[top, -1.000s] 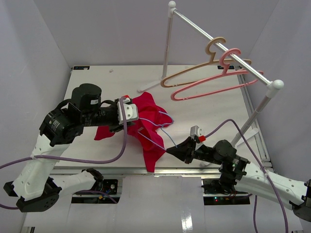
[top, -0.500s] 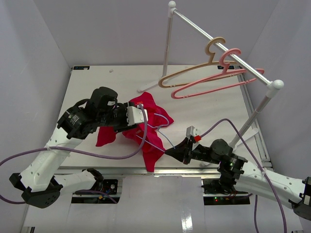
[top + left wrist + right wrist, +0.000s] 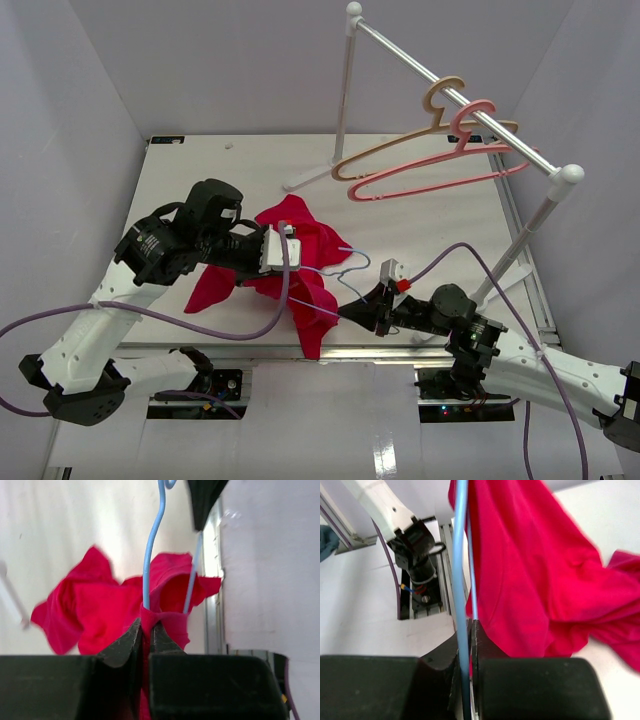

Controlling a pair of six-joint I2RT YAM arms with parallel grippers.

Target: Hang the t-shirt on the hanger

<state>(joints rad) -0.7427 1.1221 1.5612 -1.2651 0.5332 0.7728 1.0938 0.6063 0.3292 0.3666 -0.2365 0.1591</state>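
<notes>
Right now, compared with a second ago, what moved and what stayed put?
The left end effector, pinching the t-shirt, swung right and toward the near edge, pulling the cloth with it. The right end effector kept its grip on the hanger and edged slightly left. The tan hanger and pink hanger stayed on the rail.

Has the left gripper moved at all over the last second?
Yes. The left gripper, shut on the t-shirt, has shifted slightly toward the near edge of the table, away from the rack's foot.
</notes>
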